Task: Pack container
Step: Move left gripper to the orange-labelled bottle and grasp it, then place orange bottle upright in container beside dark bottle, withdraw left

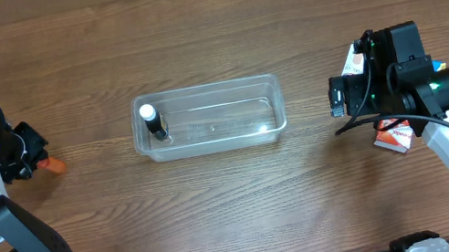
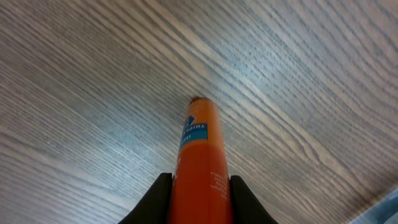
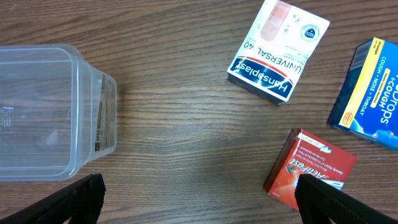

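Observation:
The clear plastic container sits mid-table with a small dark bottle with a white cap standing in its left end. Its corner also shows in the right wrist view. My left gripper is shut on an orange tube with a blue label, at the far left of the table, its tip touching or just above the wood. My right gripper is open and empty, hovering right of the container, over bare wood.
Small boxes lie at the right: a white Hansaplast box, a blue cough-drops box and a red ActiFast box, the red one also in the overhead view. The table's far edge runs along the top.

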Robot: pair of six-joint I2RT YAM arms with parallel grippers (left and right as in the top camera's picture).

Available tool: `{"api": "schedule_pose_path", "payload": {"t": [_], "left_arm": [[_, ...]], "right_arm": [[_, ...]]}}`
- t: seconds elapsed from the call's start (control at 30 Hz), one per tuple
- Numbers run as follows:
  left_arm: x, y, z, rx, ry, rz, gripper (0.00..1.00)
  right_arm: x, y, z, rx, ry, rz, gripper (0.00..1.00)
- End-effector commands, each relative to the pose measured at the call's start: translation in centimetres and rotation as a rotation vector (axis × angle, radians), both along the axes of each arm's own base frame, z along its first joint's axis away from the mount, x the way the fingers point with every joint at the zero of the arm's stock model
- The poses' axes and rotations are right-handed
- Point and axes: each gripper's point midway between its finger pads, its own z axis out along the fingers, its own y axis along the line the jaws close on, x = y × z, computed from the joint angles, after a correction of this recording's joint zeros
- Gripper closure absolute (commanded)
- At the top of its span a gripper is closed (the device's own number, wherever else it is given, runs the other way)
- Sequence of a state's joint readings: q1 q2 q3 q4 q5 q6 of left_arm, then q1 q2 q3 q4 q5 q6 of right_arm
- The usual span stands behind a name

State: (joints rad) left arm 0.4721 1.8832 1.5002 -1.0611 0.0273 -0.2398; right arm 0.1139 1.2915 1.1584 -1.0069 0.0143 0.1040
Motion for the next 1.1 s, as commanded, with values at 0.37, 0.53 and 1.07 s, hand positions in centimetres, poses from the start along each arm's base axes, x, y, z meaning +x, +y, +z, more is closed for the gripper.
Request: {"api": "schedule_pose_path", "payload": {"t": [0.37, 0.53, 1.07], "left_arm": [[-0.9, -10.7, 13.6, 0.055, -0.215, -0.26, 0.96], [-2.5, -17.8, 16.5, 0.051, -0.284, -0.467, 0.96], [-0.9, -22.2, 5.1, -0.005, 0.039, -0.592, 0.95]], "right_arm": [[0.6, 0.1, 1.5, 0.007, -0.047, 0.002, 0.0], [0.6, 0.1, 1.5, 0.007, -0.047, 0.002, 0.0], [0.6, 0.1, 1.5, 0.007, -0.047, 0.002, 0.0]]}}
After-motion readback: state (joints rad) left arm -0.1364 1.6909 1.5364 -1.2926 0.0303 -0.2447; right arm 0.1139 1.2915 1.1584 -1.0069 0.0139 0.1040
